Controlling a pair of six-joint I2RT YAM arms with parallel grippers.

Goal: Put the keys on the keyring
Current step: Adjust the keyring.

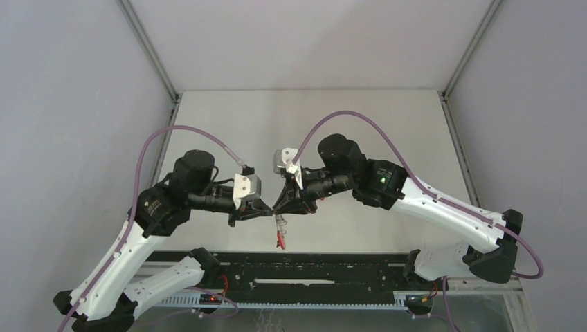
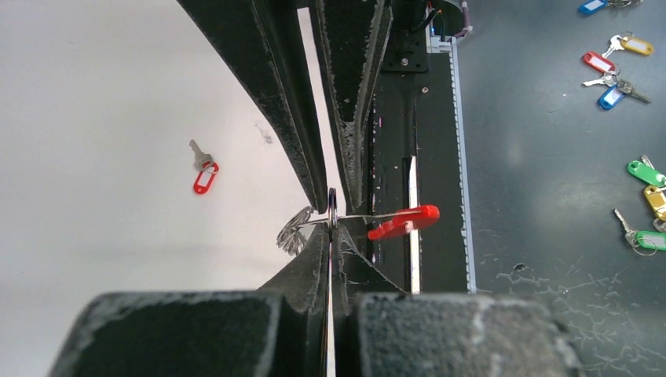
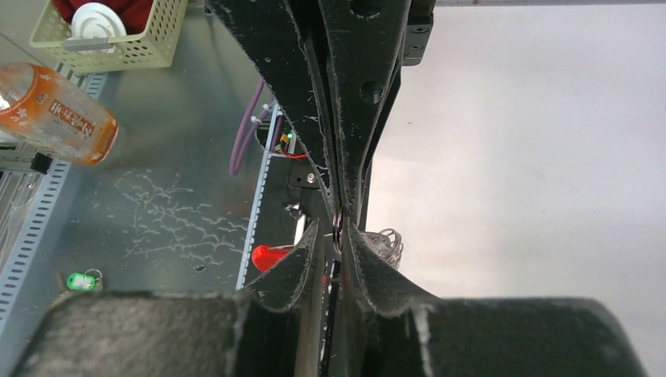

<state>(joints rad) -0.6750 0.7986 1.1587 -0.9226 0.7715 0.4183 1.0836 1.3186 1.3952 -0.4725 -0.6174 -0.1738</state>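
My two grippers meet tip to tip above the table's near middle. The left gripper (image 1: pixel 271 207) (image 2: pixel 332 229) is shut on the keyring (image 2: pixel 332 206), a thin metal ring seen edge-on at its fingertips. The right gripper (image 1: pixel 285 202) (image 3: pixel 338 236) comes from the opposite side. Its jaws straddle the same keyring (image 3: pixel 338 226) with a narrow gap left. The red strap (image 1: pixel 280 238) (image 2: pixel 404 221) (image 3: pixel 269 256) hangs from the ring. The silvery bunch of thin wire rings dangles beside the fingertips.
A loose key with a red tag (image 2: pixel 204 171) lies on the white table. On the dark floor beyond the near edge lie coloured key tags (image 2: pixel 609 75) (image 2: pixel 648 192) (image 3: pixel 78 280), an orange bottle (image 3: pixel 55 114) and a pale basket (image 3: pixel 118 43). A black rail (image 1: pixel 311 277) runs along the table's near edge.
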